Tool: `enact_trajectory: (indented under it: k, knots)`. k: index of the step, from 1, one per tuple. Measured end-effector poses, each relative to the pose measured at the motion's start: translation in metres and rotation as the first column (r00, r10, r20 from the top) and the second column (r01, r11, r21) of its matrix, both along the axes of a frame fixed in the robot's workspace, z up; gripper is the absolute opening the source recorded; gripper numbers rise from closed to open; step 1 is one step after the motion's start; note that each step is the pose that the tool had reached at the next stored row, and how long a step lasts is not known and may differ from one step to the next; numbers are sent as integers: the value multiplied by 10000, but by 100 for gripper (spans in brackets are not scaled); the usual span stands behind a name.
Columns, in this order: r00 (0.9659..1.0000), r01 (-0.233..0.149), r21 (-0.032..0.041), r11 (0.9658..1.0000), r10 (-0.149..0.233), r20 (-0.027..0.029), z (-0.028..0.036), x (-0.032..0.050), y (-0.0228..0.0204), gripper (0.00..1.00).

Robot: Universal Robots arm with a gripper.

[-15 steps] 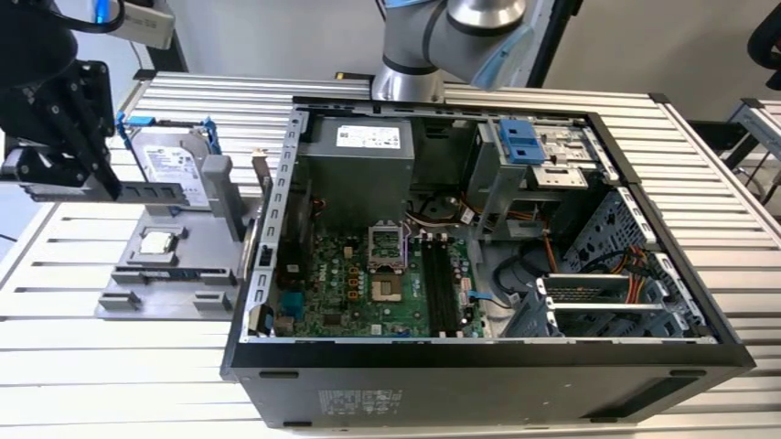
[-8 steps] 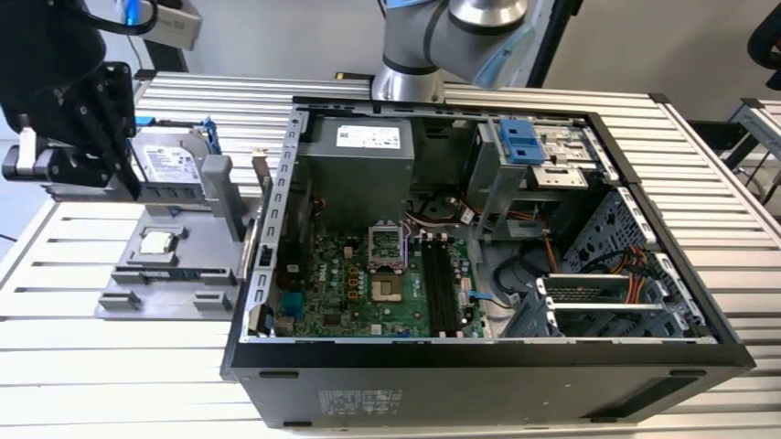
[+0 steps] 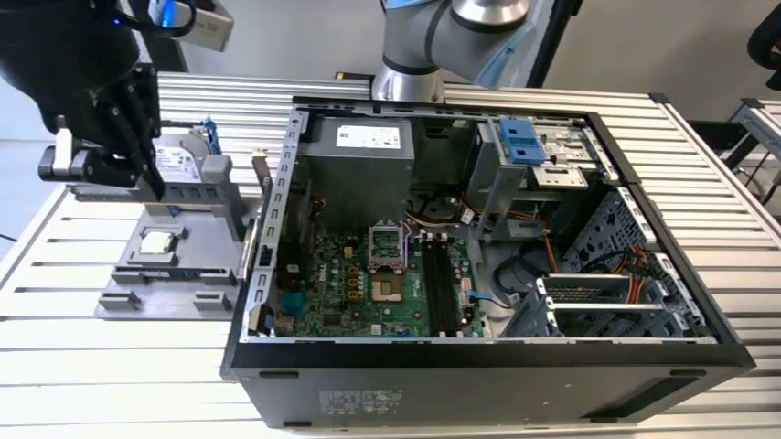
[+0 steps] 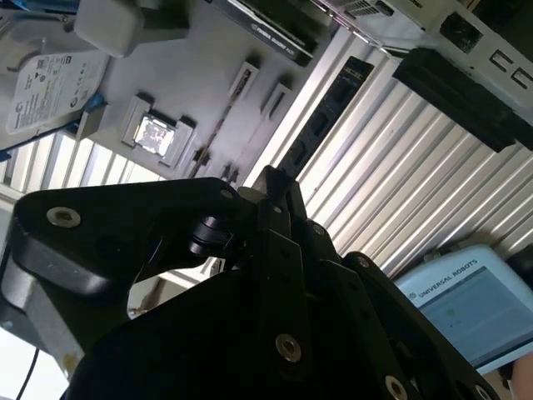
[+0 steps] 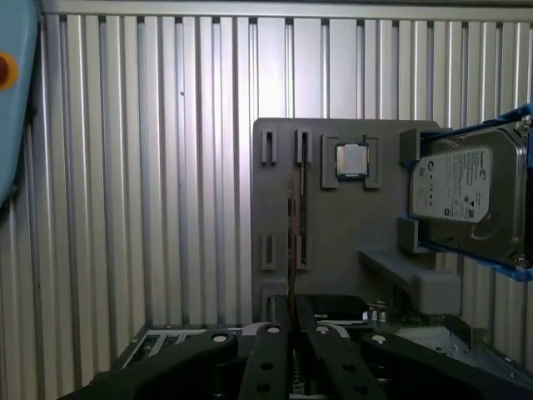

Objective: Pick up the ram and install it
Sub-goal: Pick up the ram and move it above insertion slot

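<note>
Ram on edge above grey tray, long axis parallel to hard drive, tool narrow, holding ram

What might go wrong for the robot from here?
The ram is held on its thin edge in the gripper, so an off-centre grip may tilt or drop it. The black slots sit deep in the computer case near cables; the stick might snag.

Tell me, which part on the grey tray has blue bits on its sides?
The hard drive, the big silver box with a label: blue runs along its edges. The small square chip beside it has no blue.
</note>
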State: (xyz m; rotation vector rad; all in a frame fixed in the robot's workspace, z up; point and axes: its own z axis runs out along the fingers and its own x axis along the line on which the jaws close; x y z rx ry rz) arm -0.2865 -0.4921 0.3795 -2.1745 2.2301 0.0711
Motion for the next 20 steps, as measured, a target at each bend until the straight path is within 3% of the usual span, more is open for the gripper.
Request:
enact_trajectory:
  k: [20]
  knots:
    - [9999,0,0,10000,0,-103,0,480,0,0]
